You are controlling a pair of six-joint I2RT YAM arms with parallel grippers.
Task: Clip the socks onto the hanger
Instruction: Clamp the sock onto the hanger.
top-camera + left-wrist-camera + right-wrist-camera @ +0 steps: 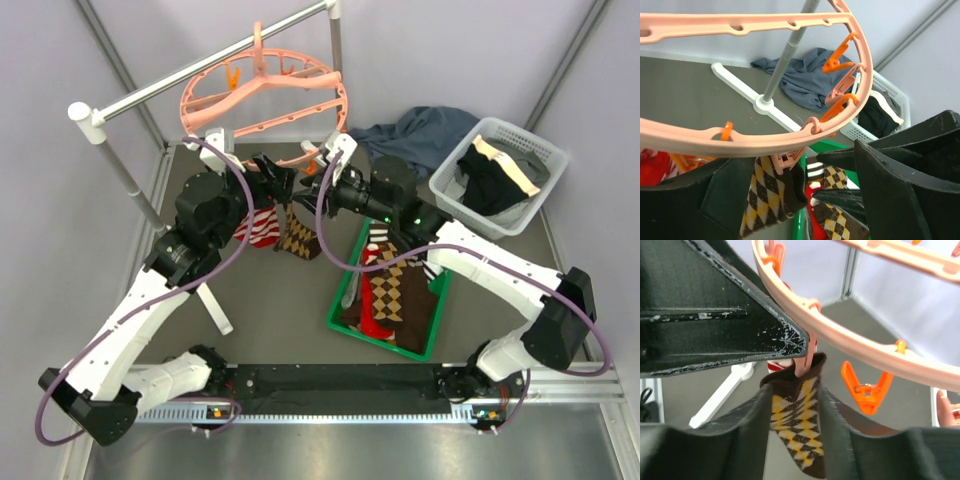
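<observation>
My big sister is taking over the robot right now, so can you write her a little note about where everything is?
Grippers: the left end effector is open and empty below the hanger rim. The right end effector is open, with the argyle sock hanging between its fingers.
Done: the striped sock and the argyle sock are clipped on the hanger.
Left: more socks wait in the green tray.

Socks at the hanger
Your left claw and right claw meet above the striped sock and argyle sock.
</observation>
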